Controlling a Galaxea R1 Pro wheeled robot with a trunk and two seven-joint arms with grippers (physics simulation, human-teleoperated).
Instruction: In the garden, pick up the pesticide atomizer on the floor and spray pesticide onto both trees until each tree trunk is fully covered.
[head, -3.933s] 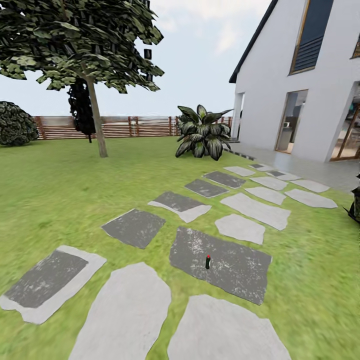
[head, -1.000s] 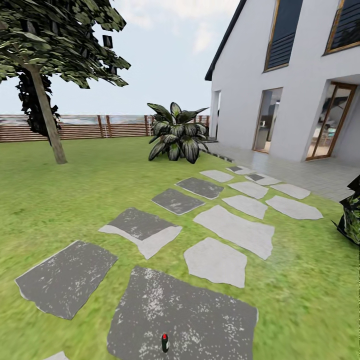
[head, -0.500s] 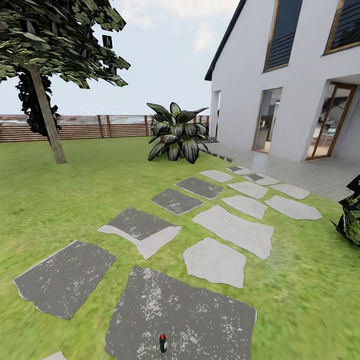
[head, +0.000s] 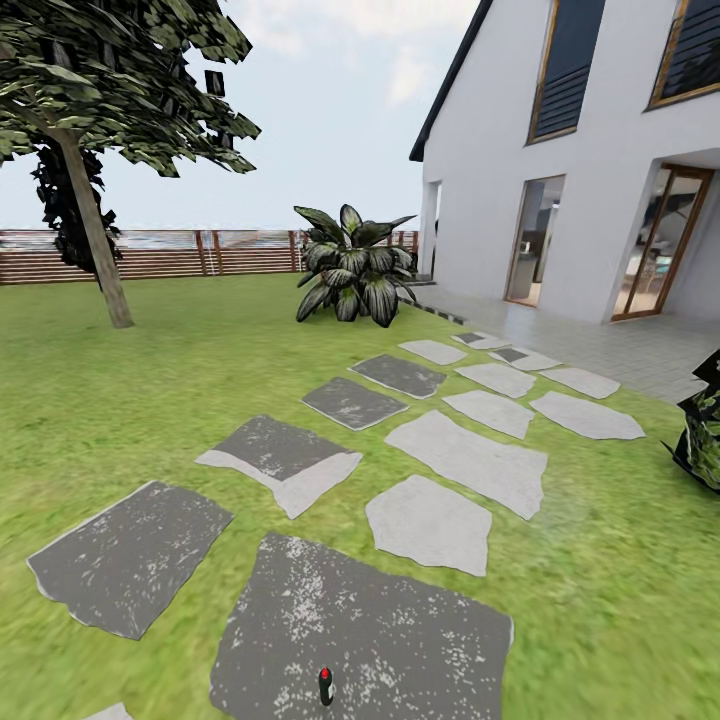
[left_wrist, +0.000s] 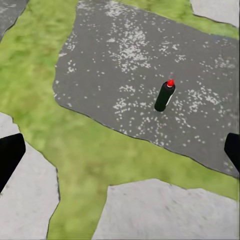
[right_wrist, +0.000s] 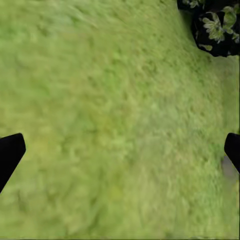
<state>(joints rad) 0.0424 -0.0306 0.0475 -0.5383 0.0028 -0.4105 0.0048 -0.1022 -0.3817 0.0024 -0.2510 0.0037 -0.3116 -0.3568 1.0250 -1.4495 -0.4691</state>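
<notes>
The atomizer (head: 325, 686) stands on the dark slab (head: 400, 640) at the very near edge of the head view, just left of centre, with lawn (head: 200, 370) all round the paving. From the left wrist camera the atomizer (left_wrist: 165, 96) sits well inside that slab (left_wrist: 125, 60), clear of the grass seam.

Left gripper (left_wrist: 120, 150): only the two dark fingertips (left_wrist: 10, 155) peek in at the frame edges, spread wide, nothing between them. Right gripper (right_wrist: 120, 150): same story, tips far apart, empty, hanging over bare grass (right_wrist: 100, 110) with a dark leafy plant (right_wrist: 215, 25) at the corner.

What could go wrong? It's a slim, tall bottle on hard stone, so a finger clipping its side on the way down would likely tip it and send it rolling off toward the grass. It also sits right at the edge of the head camera's field, so any further forward roll may hide it under the robot. And the reach is low: the trunk must bend a long way.

Orientation: the long axis runs upright, base on the stone, red-dotted cap on top. In the wrist view it leans slightly, probably just camera angle. I can't tell which way the nozzle faces; it's too small.

One tree (head: 100, 90) waits far left by the fence (head: 240, 252), its trunk (head: 95, 240) leaning a touch.
</notes>
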